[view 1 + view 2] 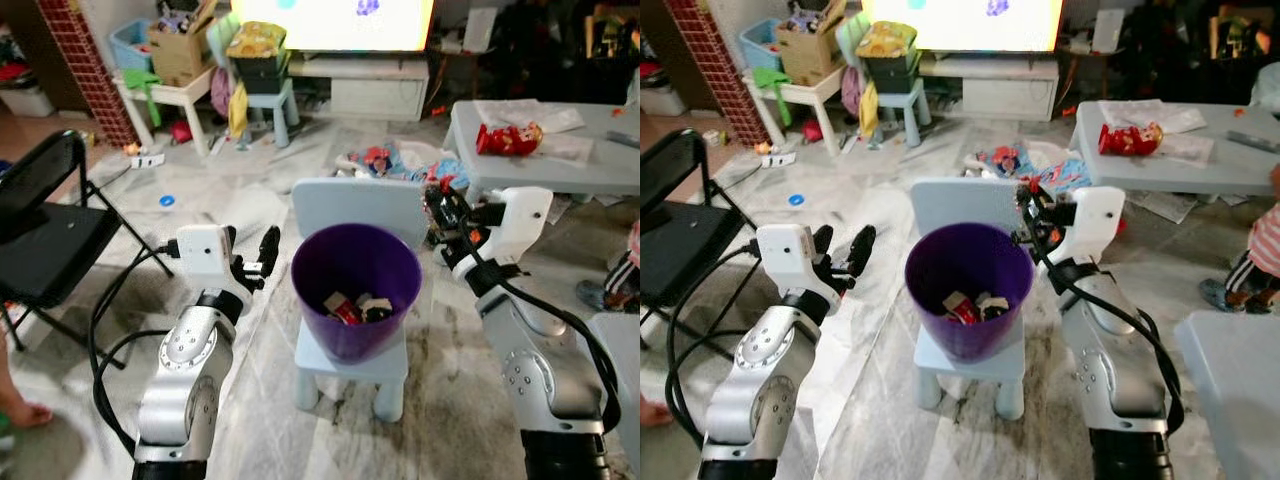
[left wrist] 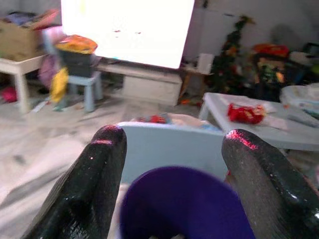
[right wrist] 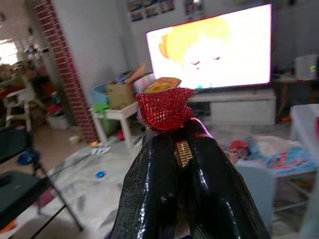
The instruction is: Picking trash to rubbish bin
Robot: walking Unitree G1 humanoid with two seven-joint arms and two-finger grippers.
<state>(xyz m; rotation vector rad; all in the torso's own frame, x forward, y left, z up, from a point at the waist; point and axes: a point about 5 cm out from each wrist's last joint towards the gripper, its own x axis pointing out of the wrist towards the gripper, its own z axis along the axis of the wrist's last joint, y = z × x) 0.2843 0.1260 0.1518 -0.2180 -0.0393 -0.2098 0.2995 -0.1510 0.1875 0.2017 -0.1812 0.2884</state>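
A purple rubbish bin (image 1: 350,345) stands on a small light-blue chair (image 1: 350,372) right in front of me. Several scraps of trash (image 1: 355,308) lie at its bottom. My right gripper (image 1: 437,208) hovers just past the bin's right rim, shut on a red glittery wrapper (image 3: 164,107) that sticks out beyond the fingertips (image 3: 199,149). Left of the bin, a short way from its wall, my left gripper (image 1: 842,245) is open and holds nothing. Between its two fingers (image 2: 102,164) the left wrist view looks at the bin (image 2: 184,204) and the chair back.
A black folding chair (image 1: 50,230) stands at my left, with cables on the floor beside it. A light-blue table (image 1: 560,170) with a red packet (image 1: 508,138) is at the right. Clothes and toys (image 1: 400,160) lie behind the bin. A person's foot (image 1: 25,412) shows low left.
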